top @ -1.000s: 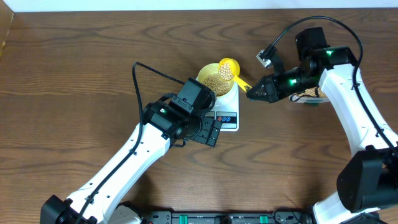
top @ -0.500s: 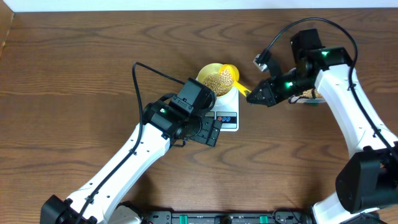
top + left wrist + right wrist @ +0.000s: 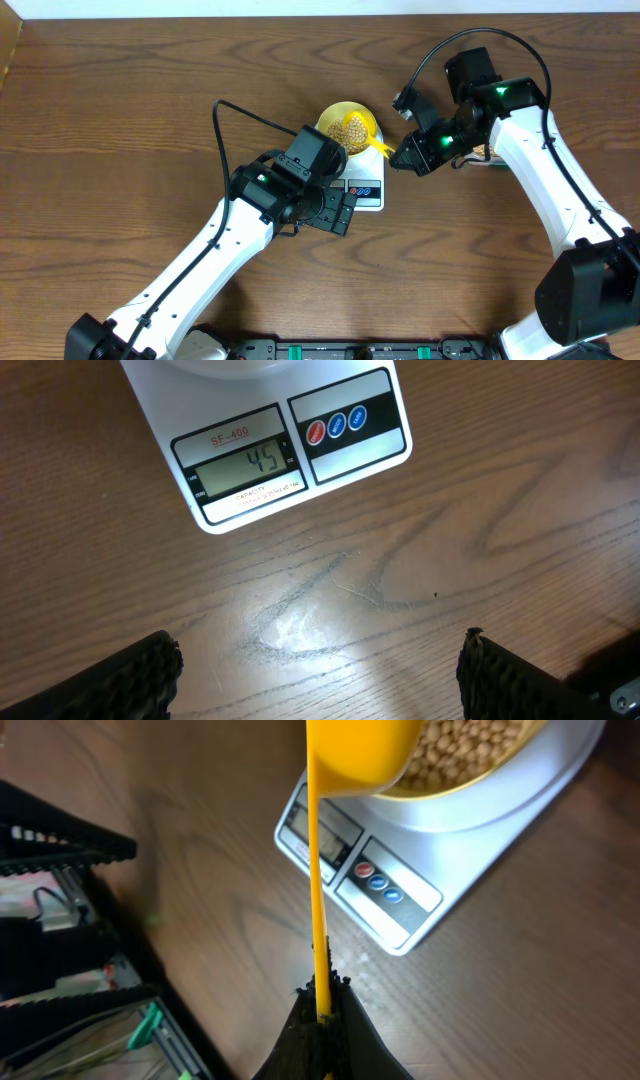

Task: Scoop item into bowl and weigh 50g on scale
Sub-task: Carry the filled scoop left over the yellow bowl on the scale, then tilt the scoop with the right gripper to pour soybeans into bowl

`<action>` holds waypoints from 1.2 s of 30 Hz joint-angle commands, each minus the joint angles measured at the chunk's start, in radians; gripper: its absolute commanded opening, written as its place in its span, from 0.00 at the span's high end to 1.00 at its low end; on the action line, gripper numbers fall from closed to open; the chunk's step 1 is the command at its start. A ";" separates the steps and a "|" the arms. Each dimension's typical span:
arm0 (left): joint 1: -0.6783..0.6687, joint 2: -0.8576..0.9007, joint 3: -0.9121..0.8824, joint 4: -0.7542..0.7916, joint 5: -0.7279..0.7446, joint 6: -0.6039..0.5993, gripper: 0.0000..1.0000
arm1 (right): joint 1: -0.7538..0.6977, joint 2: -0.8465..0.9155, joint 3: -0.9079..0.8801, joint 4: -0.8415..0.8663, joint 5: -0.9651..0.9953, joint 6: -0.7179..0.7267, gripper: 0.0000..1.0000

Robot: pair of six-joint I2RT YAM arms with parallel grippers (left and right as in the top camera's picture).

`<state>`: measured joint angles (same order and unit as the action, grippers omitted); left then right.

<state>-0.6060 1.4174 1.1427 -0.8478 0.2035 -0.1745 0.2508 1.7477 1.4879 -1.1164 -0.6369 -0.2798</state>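
Note:
The pale-yellow bowl (image 3: pixel 335 118) sits on the white scale (image 3: pixel 367 192) and holds tan beans (image 3: pixel 352 131). In the left wrist view the scale (image 3: pixel 350 455) has its display reading 45. My right gripper (image 3: pixel 397 156) is shut on the thin handle of a yellow scoop (image 3: pixel 369 127), which is tilted slightly over the bowl. The right wrist view has the gripper (image 3: pixel 323 992) pinching that handle, the scoop (image 3: pixel 360 755) above the beans (image 3: pixel 470 745). My left gripper (image 3: pixel 320 675) hangs open over bare wood in front of the scale, nothing between its fingers (image 3: pixel 140 680).
A clear tub (image 3: pixel 488 155) is mostly hidden behind my right arm. A black cable (image 3: pixel 240 112) loops over the table left of the bowl. My left arm (image 3: pixel 230 240) stands close to the scale's front left.
My right gripper has moved left toward the bowl, and the scoop has tipped slightly over the bowl. The left arm has not moved.

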 commanded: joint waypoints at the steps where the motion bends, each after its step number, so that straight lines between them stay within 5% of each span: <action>1: -0.002 -0.014 0.002 0.000 -0.013 0.021 0.09 | 0.000 0.005 0.023 0.021 0.010 -0.001 0.99; 36: -0.002 -0.014 0.002 0.000 -0.013 0.021 0.09 | 0.000 0.005 0.023 0.108 0.096 0.010 0.99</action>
<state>-0.6060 1.4174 1.1427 -0.8478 0.2035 -0.1745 0.2508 1.7477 1.4879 -1.0115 -0.5404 -0.2722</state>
